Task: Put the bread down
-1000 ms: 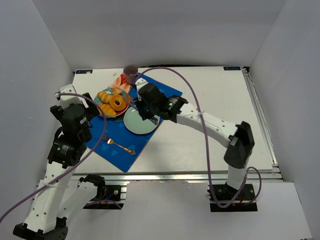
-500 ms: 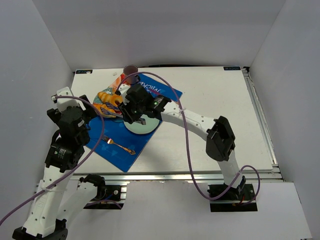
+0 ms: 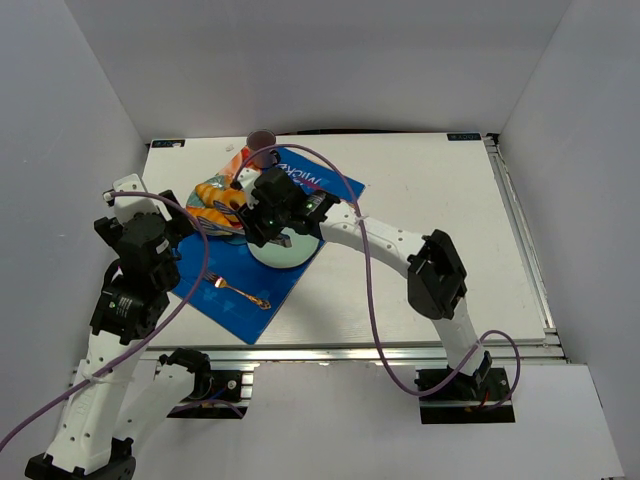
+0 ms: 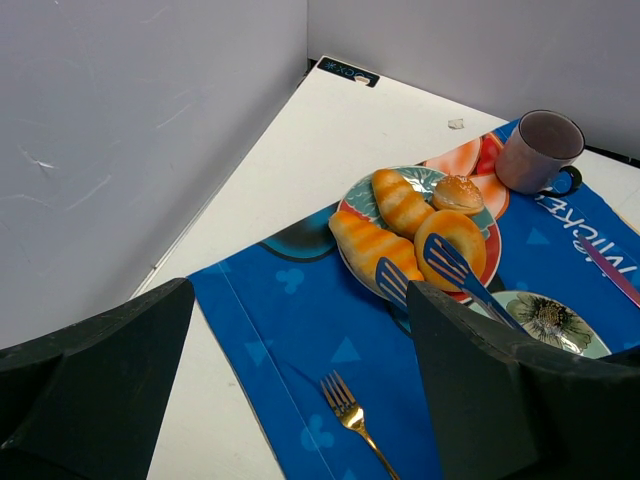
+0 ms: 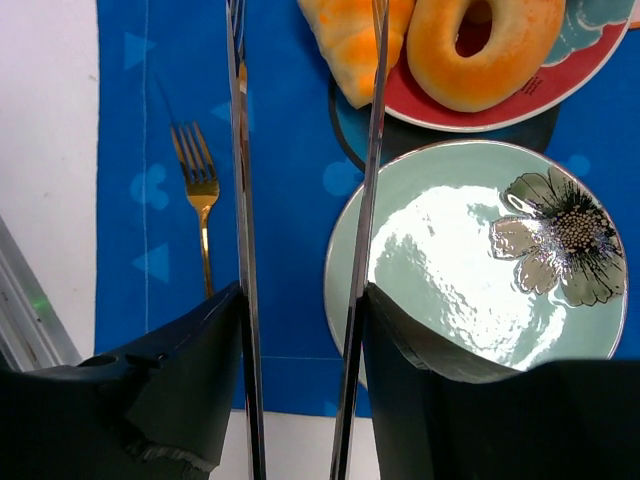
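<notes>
The red-rimmed plate (image 5: 560, 85) is just ahead of the right tool (image 4: 420, 270). On it the bread (image 5: 350, 45) lies, its near end at the tips of the parted, empty tongs (image 5: 243, 250). These should be slid along both flanks before closing, the doughnut (image 5: 500, 75) left untouched.

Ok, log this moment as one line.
stage: bread not yet grasped | right claw: part open, holding tongs over bread's end on red-rimmed plate | left claw: open, empty
</notes>
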Controlling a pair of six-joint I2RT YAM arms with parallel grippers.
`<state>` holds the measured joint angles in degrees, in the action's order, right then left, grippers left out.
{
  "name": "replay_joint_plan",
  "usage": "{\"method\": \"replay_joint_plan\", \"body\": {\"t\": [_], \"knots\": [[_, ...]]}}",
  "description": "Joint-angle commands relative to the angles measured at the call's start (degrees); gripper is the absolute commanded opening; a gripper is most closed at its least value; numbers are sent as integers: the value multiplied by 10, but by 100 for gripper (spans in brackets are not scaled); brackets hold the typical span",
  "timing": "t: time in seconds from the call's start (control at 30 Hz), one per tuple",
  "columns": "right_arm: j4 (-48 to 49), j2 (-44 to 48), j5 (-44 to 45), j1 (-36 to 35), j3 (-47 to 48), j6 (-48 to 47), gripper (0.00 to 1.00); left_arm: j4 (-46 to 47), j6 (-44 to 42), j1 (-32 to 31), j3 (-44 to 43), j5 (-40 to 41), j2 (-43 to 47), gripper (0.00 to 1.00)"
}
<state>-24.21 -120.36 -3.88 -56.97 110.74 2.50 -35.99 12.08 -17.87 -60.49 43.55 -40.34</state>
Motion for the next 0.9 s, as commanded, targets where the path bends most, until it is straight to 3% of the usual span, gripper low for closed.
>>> {"method": "replay_joint_plan", "body": {"t": [0.0, 0.6, 0.87], "knots": [[27, -21, -9, 6, 11, -11, 54, -3, 2, -1, -1, 6, 2, 98], [22, -87, -9, 12, 52, -18, 60, 1, -2, -2, 15, 14, -3, 98], [3, -106, 2, 12, 71, -22, 56, 5, -4, -1, 19, 13, -3, 98]]}}
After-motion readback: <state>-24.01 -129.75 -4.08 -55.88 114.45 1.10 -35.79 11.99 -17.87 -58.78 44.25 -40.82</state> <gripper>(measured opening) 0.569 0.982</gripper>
